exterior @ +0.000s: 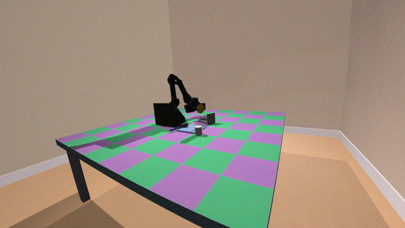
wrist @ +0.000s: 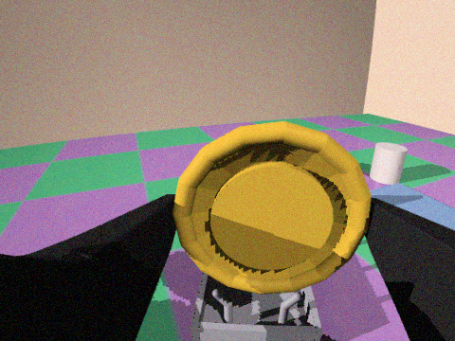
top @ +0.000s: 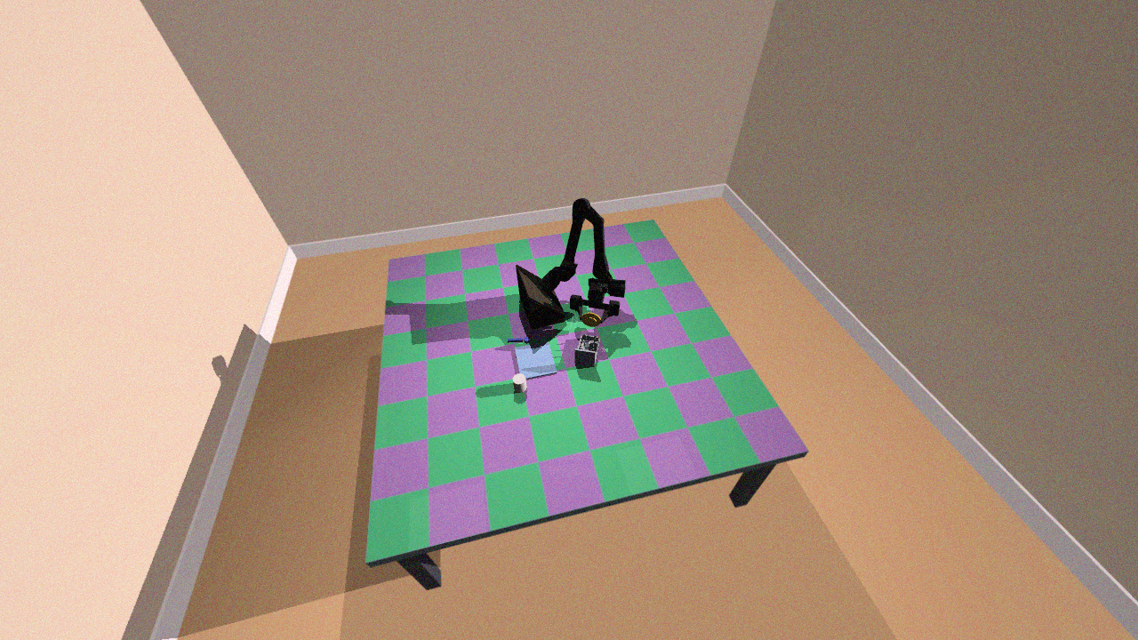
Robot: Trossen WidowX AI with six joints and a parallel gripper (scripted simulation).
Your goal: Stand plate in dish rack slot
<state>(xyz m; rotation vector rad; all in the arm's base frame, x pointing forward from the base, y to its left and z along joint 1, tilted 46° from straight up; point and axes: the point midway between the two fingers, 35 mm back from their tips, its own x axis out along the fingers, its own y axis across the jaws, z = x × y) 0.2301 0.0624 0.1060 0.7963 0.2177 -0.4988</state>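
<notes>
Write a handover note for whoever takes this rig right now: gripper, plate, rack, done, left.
Gripper: shut on the yellow plate, held in the air.
Plate: on edge, face toward the wrist camera, above and short of the dish rack, not touching it.
Rack: grey, on the table, slots unfilled.
Done: pickup, lift, turn to upright.
Left: lower the plate between the rails, release, move the arm away.
</notes>
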